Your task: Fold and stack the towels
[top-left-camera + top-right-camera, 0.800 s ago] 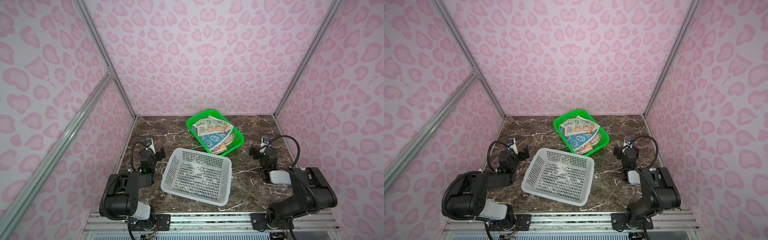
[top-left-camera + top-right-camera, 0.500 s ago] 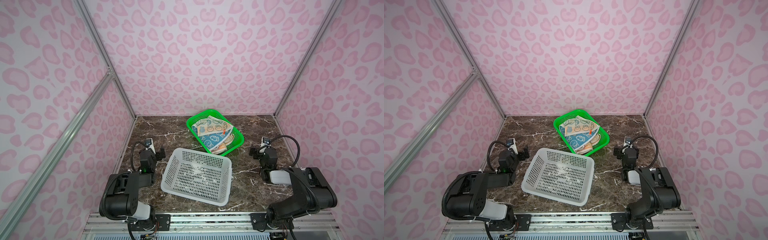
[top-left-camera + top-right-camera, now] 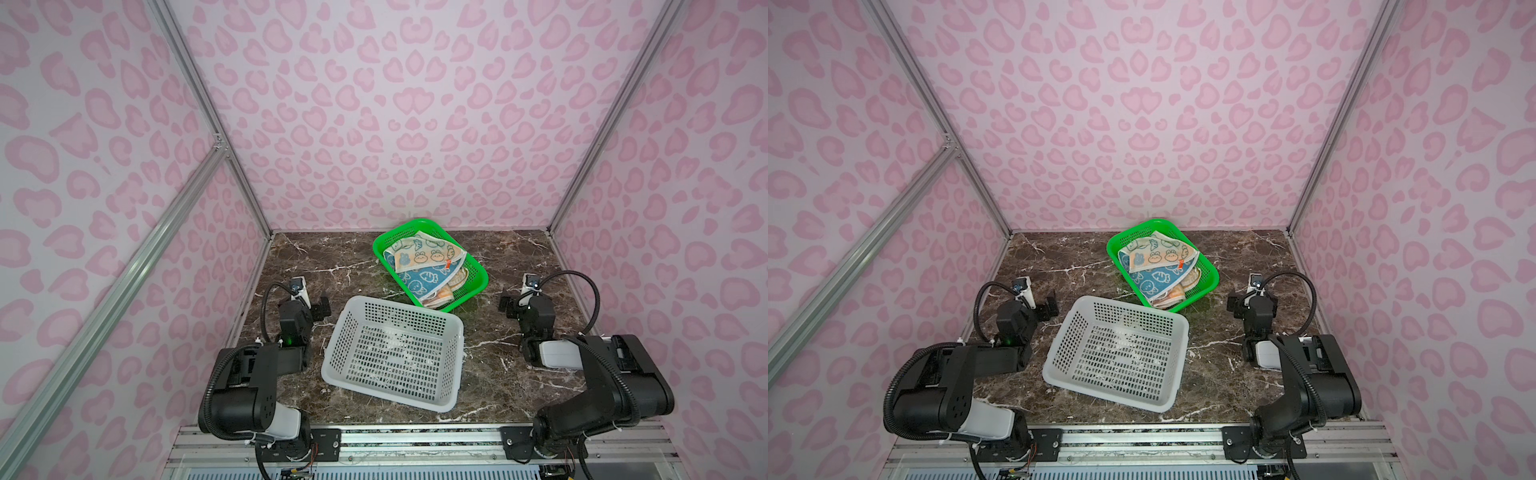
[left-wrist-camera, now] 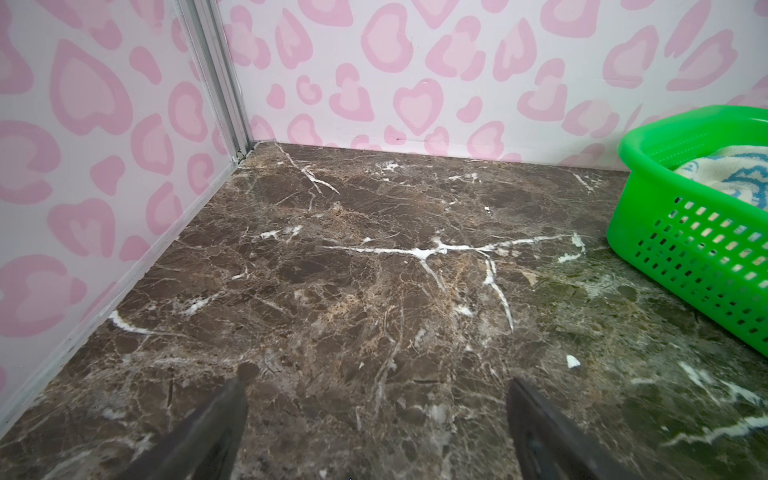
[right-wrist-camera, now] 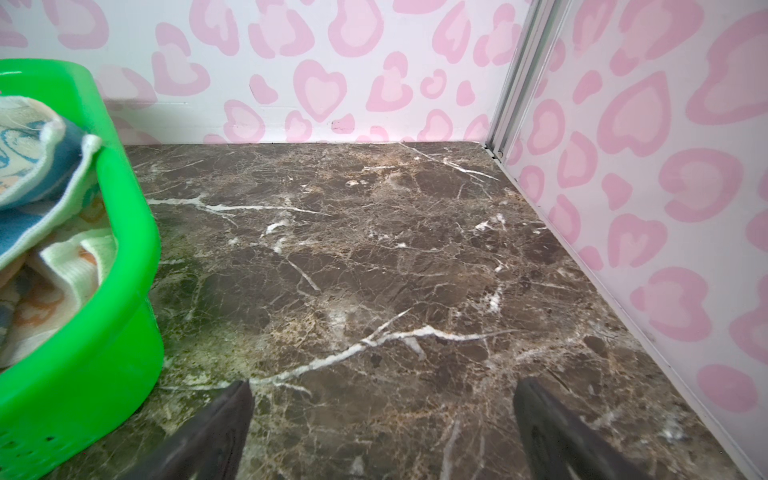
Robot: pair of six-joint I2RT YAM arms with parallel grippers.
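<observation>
Left claw (image 4: 376, 386) and right claw (image 5: 382, 388) both sit low over the brown stone table (image 3: 332, 257), one at each side. Each has its fingers spread wide apart with nothing between them. A big white basket (image 3: 345, 332) full of holes stands between the two arms. Pink spotted walls (image 3: 415, 124) close in around the table. Just behind the white basket is a green basket (image 3: 478, 278). The towels (image 3: 424, 266) lie loosely piled inside it, the top one folded over. They are farther back than both claws, between them, and neither claw touches them.
</observation>
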